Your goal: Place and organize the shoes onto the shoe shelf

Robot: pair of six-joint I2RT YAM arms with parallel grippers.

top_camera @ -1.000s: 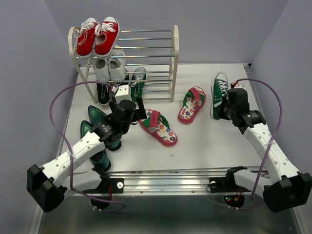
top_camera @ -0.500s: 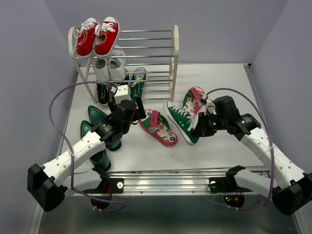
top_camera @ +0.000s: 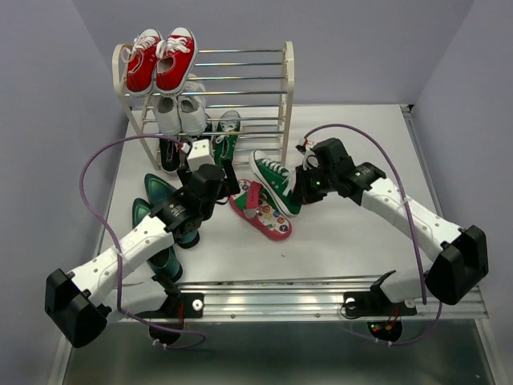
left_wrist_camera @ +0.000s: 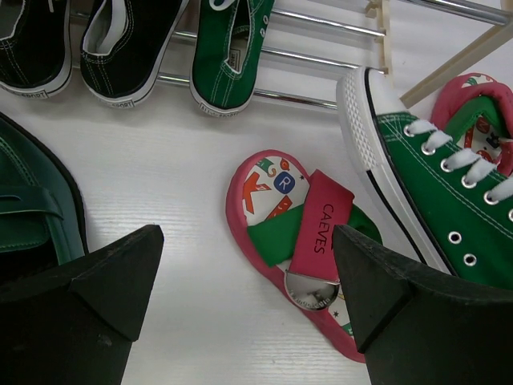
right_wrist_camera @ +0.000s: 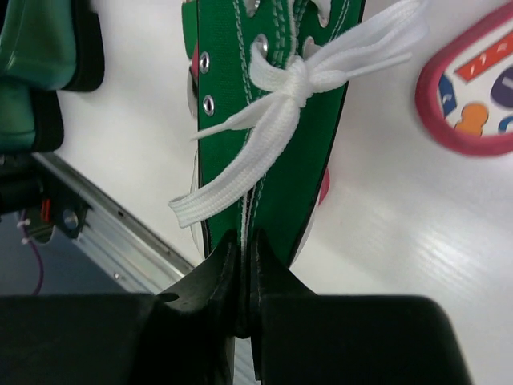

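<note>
My right gripper [top_camera: 303, 189] [right_wrist_camera: 244, 241] is shut on the collar of a green sneaker [top_camera: 275, 180] [right_wrist_camera: 272, 120] with white laces. It holds the sneaker above the table, toe toward the shoe shelf [top_camera: 286, 104]. The sneaker also shows in the left wrist view [left_wrist_camera: 433, 184]. My left gripper [top_camera: 231, 183] [left_wrist_camera: 247, 237] is open and empty above a red-pink flip-flop [top_camera: 262, 212] [left_wrist_camera: 296, 233]. The second flip-flop [left_wrist_camera: 481, 120] [right_wrist_camera: 473, 104] lies partly hidden behind the held sneaker. The other green sneaker [top_camera: 227, 132] [left_wrist_camera: 232, 48] rests on the bottom tier. Teal high heels [top_camera: 160, 200] [left_wrist_camera: 32, 200] lie at the left.
Red sneakers [top_camera: 160, 60] sit on the top tier, white sneakers [top_camera: 180, 112] on the second, black sneakers [top_camera: 170, 152] [left_wrist_camera: 120, 48] on the bottom. A metal rail [top_camera: 272, 293] runs along the near table edge. Purple cables loop over both arms.
My right arm has lifted the green sneaker from the far right of the table and carried it left toward the shelf. The left arm has not moved.
</note>
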